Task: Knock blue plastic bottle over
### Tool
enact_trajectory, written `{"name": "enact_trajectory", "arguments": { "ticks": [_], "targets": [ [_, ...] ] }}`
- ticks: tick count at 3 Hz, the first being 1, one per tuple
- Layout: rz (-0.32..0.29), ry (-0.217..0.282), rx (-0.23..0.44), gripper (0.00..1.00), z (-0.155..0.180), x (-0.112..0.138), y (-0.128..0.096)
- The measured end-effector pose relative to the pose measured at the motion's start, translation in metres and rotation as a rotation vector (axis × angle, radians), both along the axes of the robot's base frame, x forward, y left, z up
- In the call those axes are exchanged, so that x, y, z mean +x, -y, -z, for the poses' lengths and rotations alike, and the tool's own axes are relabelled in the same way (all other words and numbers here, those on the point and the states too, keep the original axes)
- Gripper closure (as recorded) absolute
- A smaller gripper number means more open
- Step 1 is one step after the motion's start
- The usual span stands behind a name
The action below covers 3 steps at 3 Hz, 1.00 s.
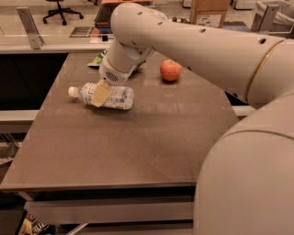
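The blue plastic bottle [110, 97] lies on its side on the brown table [128, 142], white cap pointing left, toward the table's left edge. My gripper [100, 93] is right over the bottle's middle; one tan finger [101, 92] rests against its front. The big white arm reaches in from the right and hides part of the table's back.
A red apple [171, 70] stands at the back of the table, right of the bottle. A green bag [99, 59] lies behind the gripper near the back edge. A counter and an office chair [61, 8] are beyond the table.
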<state>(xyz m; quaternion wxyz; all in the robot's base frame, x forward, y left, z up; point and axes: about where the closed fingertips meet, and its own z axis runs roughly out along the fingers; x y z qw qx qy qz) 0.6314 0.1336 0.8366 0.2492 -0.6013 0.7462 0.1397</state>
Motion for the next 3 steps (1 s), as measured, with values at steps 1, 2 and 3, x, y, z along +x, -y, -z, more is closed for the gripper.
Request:
{"name": "enact_trajectory", "arguments": {
  "ticks": [1,2,3],
  "targets": [
    [-0.002,-0.001,0.0,0.61,0.0003,-0.0008,-0.0011],
    [-0.002,-0.001,0.0,0.36,-0.0005,-0.0008,-0.0012],
    [-0.003,-0.001,0.0,0.14,-0.0005,-0.0008,-0.0012]
  ]
}}
